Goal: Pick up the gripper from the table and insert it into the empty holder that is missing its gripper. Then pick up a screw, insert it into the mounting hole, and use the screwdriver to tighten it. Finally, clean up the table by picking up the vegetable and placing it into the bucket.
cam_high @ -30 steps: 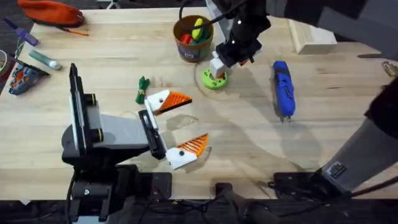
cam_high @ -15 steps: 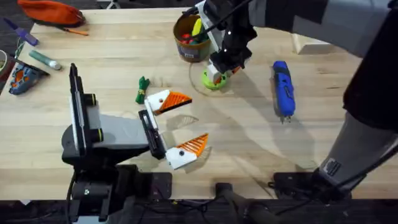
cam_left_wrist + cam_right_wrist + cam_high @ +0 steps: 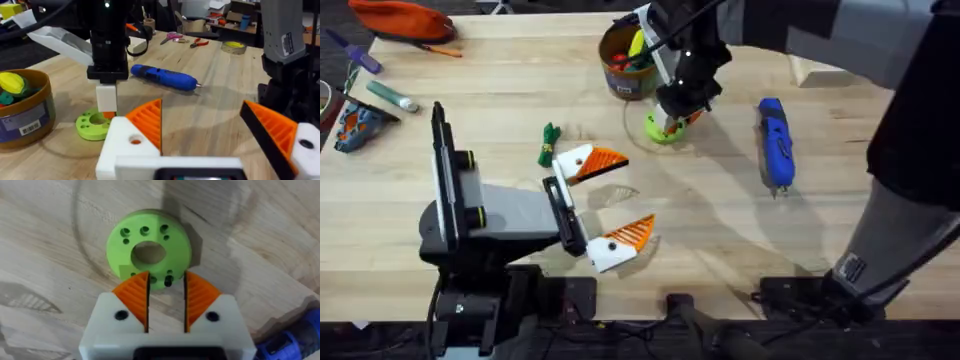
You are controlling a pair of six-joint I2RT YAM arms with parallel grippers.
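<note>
The screw (image 3: 168, 282), a tiny dark fastener, stands in a hole at the rim of the flat green disc (image 3: 148, 251), which lies on the table just beside the bucket (image 3: 628, 60). The right gripper (image 3: 672, 120) has come down from up and to the right of the disc a second ago and now has its orange pads a narrow gap apart on either side of the screw, not visibly touching it, so the pickup looks imminent. The left gripper (image 3: 638, 190) stays spread wide and empty, and the screwdriver (image 3: 775, 142) and vegetable (image 3: 548, 143) lie unmoved
</note>
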